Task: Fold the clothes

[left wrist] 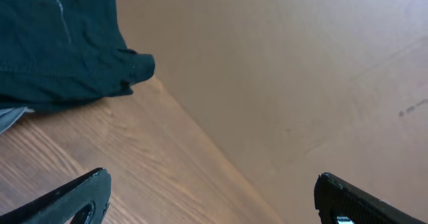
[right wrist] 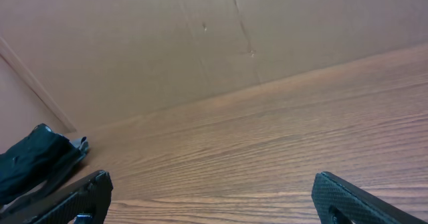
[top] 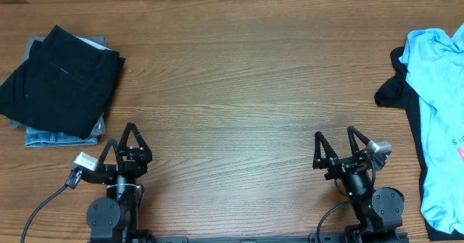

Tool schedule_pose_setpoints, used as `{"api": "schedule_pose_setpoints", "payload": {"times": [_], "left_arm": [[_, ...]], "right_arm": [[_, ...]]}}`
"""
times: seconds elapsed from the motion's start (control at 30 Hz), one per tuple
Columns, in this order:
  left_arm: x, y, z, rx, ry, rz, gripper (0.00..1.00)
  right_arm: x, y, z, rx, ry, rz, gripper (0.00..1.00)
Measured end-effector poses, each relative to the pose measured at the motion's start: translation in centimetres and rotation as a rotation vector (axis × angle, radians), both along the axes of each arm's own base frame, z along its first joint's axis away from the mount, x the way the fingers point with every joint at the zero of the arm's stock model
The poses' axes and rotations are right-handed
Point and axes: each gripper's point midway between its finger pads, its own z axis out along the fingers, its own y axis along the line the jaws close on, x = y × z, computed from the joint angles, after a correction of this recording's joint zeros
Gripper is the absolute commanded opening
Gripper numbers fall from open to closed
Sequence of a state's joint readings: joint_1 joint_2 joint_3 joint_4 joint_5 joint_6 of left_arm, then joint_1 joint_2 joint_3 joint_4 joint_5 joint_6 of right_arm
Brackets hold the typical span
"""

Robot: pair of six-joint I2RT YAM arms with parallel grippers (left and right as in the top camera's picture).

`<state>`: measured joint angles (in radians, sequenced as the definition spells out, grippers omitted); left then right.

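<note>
The wooden surface [top: 232, 69] filled the overhead view. A light blue T-shirt [top: 438, 112] lay spread along the right edge, over a black piece [top: 388, 91] that poked out at its left side. The folded black trousers [top: 61, 80] sat at upper left, on top of a denim piece [top: 51, 136] and a grey piece [top: 32, 47] showing at the stack's edges.

At lower left the left tool [top: 125, 143] stood with jaws spread wide, holding nothing. The stack lay up and left of it, near but apart. At lower right the right tool [top: 335, 138] was likewise wide open and empty. The T-shirt lay to its right, not touching.
</note>
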<state>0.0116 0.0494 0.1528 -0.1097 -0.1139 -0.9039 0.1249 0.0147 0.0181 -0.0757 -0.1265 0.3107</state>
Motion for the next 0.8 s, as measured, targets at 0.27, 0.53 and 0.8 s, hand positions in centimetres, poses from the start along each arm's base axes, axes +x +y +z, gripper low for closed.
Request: {"api": "schedule_pose_setpoints", "payload": {"times": [0.27,0.53,0.8], "left_arm": [[0.4,-0.2,-1.3,0.050,-0.032,-0.005,1.00],[0.5,-0.8,-1.4,0.242,-0.009,-0.026,1.00],[0.3,-0.7,-5.6,0.455,0.177,-0.057,1.00]], "right_arm": [[0.0,0.0,0.0,0.000,0.000,0.000,1.00],[0.0,0.0,0.0,0.000,0.000,0.000,1.00],[0.0,0.0,0.0,0.000,0.000,0.000,1.00]]}}
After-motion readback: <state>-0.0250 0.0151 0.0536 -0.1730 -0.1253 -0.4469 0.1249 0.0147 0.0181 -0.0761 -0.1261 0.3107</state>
